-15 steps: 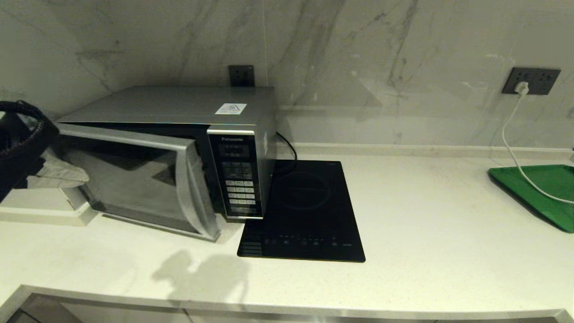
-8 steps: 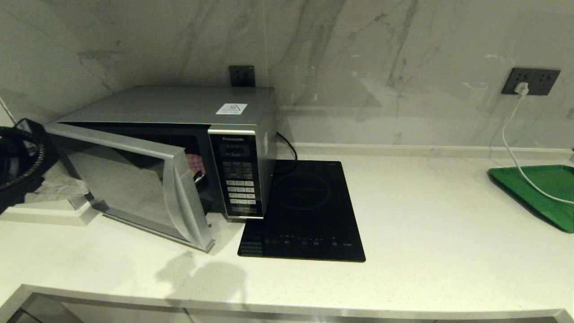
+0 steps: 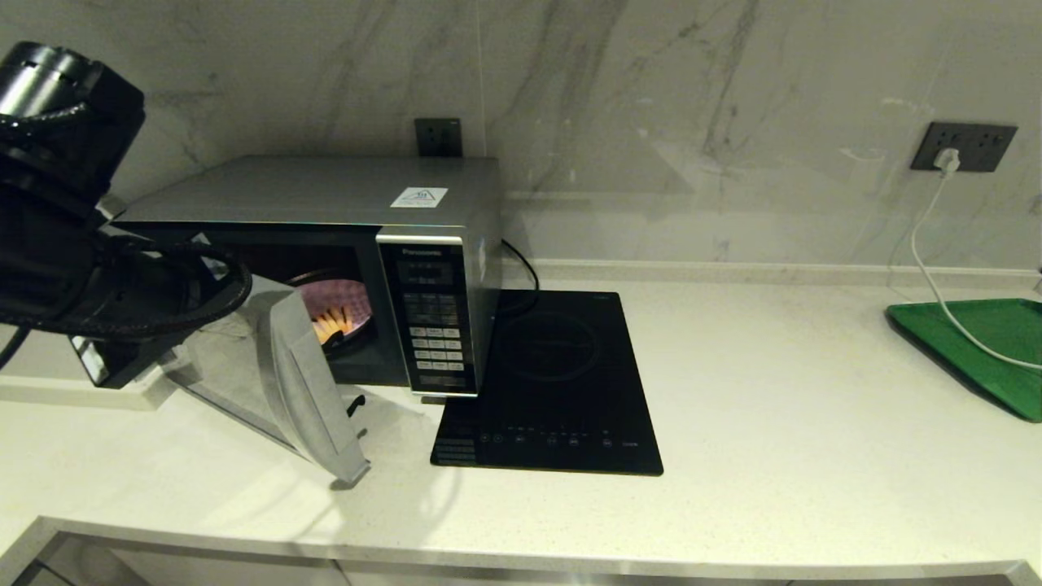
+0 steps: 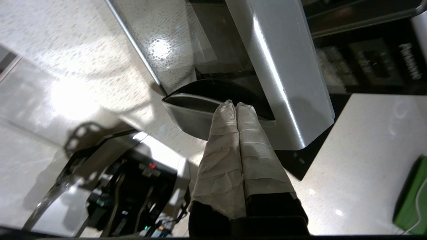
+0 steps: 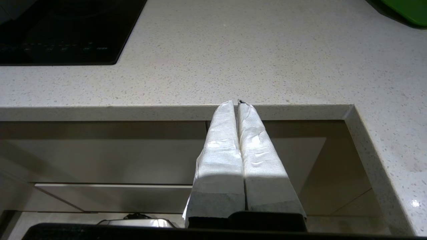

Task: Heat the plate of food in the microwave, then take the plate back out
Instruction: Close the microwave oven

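The left gripper [image 4: 236,106] has its fingers pressed together, tips hooked at the recess behind the door's silver handle strip [image 4: 283,76]; best to draw the door wider along its hinge arc, steadily. The plate of food [image 3: 338,313], lilac with orange-yellow fries, sits lit inside the microwave [image 3: 342,244], left of frame centre. The right gripper [image 5: 237,104], fingers closed, hangs above counter level.

One brand name readable

We read "Panasonic" atop the black keypad panel [image 3: 431,321] of the large silver box microwave [image 3: 342,244], at its three o'clock side.
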